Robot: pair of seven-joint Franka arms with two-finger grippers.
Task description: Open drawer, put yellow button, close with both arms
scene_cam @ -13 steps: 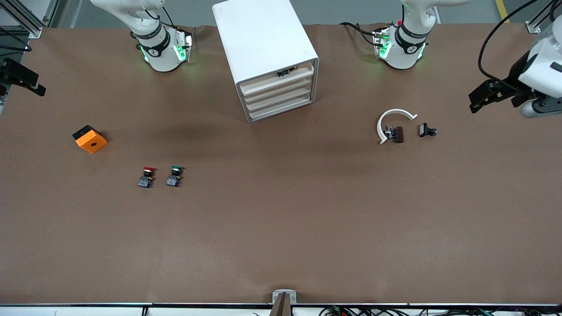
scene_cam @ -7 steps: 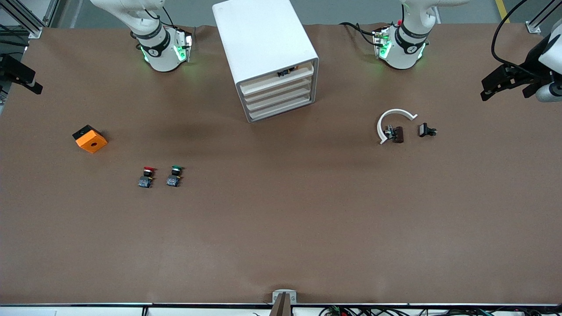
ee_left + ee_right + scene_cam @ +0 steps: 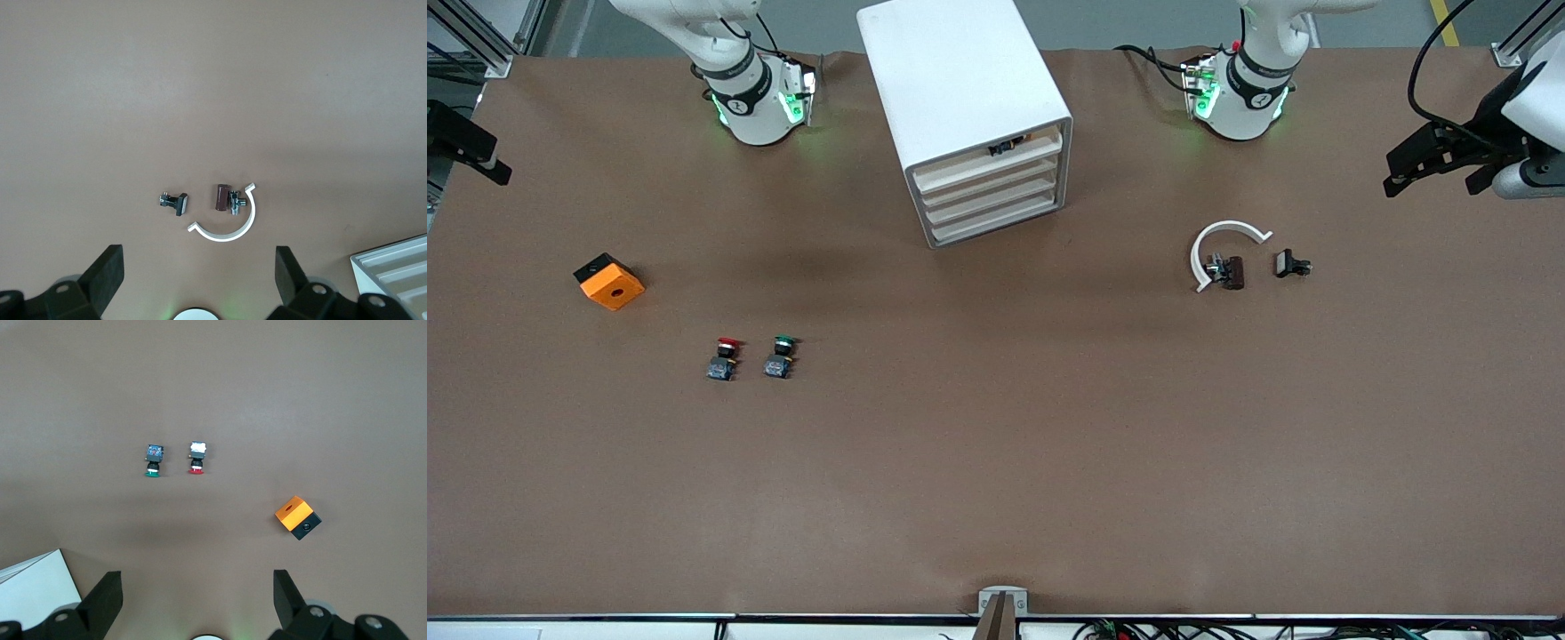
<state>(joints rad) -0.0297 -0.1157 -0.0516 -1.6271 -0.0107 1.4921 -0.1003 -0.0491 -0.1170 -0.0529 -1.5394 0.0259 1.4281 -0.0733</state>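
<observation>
Retreating to the tabletop's ends, left gripper (image 3: 1405,173) and right gripper (image 3: 480,164) hung with fingers spread; yellow button (image 3: 1005,144) sat in the closed drawer (image 3: 987,164), so task looked complete.

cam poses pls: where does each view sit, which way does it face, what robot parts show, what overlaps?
Front: high, facing the robots; sees the table, cabinet, both bases, left claw and right claw at the table's ends.
Left wrist: looks down on the white arc and small parts; own open fingers show.
Right wrist: looks down on the red button, green button, orange block; own open fingers show.
Shared: each wrist view's things also show in front view; both wrist views catch a cabinet corner.
</observation>
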